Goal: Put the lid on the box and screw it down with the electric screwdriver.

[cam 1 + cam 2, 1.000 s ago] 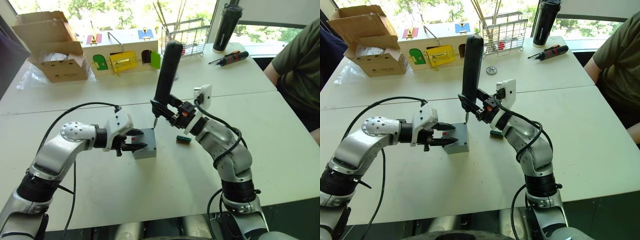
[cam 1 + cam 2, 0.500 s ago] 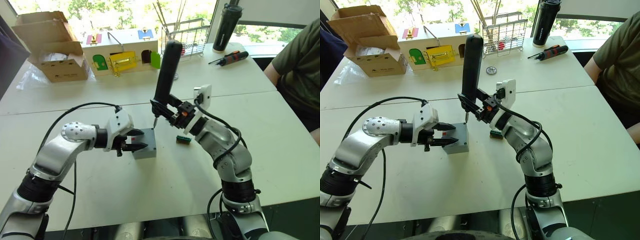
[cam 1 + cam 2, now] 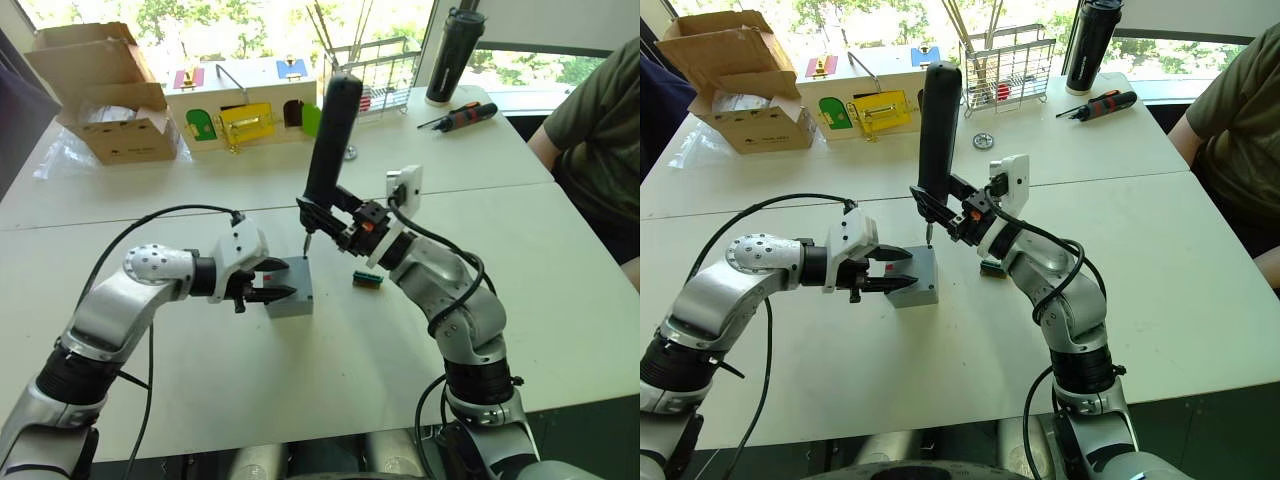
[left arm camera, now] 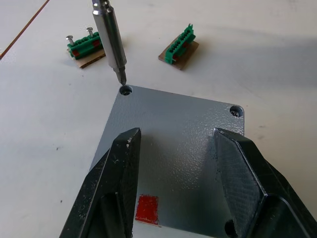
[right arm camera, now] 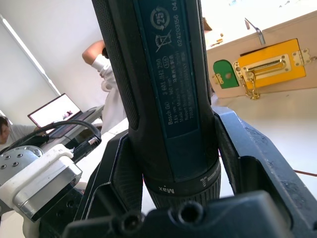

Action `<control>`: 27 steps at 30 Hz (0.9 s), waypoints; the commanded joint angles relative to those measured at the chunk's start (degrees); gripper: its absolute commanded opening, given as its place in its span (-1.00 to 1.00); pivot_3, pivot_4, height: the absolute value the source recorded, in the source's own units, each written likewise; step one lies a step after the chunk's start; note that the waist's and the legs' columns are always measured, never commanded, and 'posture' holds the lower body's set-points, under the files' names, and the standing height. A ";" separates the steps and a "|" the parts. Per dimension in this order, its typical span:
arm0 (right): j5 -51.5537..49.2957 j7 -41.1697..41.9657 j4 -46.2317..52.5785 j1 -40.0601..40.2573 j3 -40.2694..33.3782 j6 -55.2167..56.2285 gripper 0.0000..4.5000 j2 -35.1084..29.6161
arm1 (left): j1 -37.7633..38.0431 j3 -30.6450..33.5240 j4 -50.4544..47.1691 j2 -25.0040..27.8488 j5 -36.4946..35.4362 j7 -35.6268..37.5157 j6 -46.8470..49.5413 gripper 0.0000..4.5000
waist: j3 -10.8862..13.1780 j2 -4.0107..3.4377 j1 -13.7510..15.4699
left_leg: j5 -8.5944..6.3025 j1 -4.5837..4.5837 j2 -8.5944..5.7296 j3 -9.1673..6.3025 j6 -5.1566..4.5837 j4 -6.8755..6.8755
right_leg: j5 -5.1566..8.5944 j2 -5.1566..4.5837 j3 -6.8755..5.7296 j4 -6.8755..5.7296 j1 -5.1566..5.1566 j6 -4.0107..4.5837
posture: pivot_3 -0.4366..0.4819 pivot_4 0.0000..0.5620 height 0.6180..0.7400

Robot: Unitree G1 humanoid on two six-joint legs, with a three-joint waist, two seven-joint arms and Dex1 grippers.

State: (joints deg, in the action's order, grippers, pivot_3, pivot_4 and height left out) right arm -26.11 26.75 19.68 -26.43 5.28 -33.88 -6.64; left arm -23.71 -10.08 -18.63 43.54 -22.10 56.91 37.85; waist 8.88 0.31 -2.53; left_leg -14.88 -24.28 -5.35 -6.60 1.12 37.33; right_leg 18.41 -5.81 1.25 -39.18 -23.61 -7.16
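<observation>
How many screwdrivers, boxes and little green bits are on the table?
Screwdrivers: 2 (long black electric screwdriver, small red-and-black hand screwdriver)
Boxes: 3 (small grey plastic box, brown cardboard box, pale wooden box with coloured doors)
Little green connector blocks: 2 (one, another)
Total: 7

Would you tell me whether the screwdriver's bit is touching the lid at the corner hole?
Apart. The left wrist view shows the electric screwdriver bit tip just above the lid corner hole.

- The box [image 3: 291, 288] sits at the middle of the table [image 3: 560, 290], with the lid [image 4: 173, 148] on it.
- The electric screwdriver [image 3: 327, 150] stands above its far corner.
- Two connector strips [image 4: 179, 43] lie just right of it.
</observation>
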 commanded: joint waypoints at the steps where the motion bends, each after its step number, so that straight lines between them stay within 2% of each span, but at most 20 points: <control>1: -1.02 0.20 3.14 -0.57 0.07 1.75 -0.20 0.36 | 0.30 -0.62 -0.10 -0.03 0.59 -0.19 0.36 0.05 | 0.00 0.00 0.01 | 0.00 0.00 0.00 0.00 0.00 0.00 | 0.00 0.00 0.00 0.00 0.00 0.00 | -0.05 -0.47 1.00; 22: 2.79 1.84 -1.59 1.55 2.34 6.94 -0.20 -1.30 | 0.53 -0.41 -0.08 0.07 0.84 -0.14 0.18 0.05 | 0.00 0.00 0.00 | 0.00 0.23 0.00 0.00 0.00 -0.03 | 0.00 0.00 0.00 0.00 0.19 0.00 | -0.05 -0.47 1.00; 27: 6.11 3.77 -2.56 2.54 7.64 9.21 -0.20 -1.86 | 0.84 -0.68 0.09 -0.06 0.92 -0.13 0.13 0.05 | -0.04 -0.02 -0.03 | 0.00 0.27 0.00 0.00 0.00 -0.05 | 0.00 0.00 0.01 0.00 0.21 0.00 | -0.05 -0.47 1.00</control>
State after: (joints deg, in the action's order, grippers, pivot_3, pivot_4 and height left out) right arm -21.45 29.28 16.63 -24.66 9.72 -25.63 -8.40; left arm -23.52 -10.10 -18.60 43.38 -21.84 56.75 37.93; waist 8.85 0.29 -2.56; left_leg -14.88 -23.98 -5.35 -6.60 1.12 37.26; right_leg 18.42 -5.81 1.25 -39.18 -23.39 -7.16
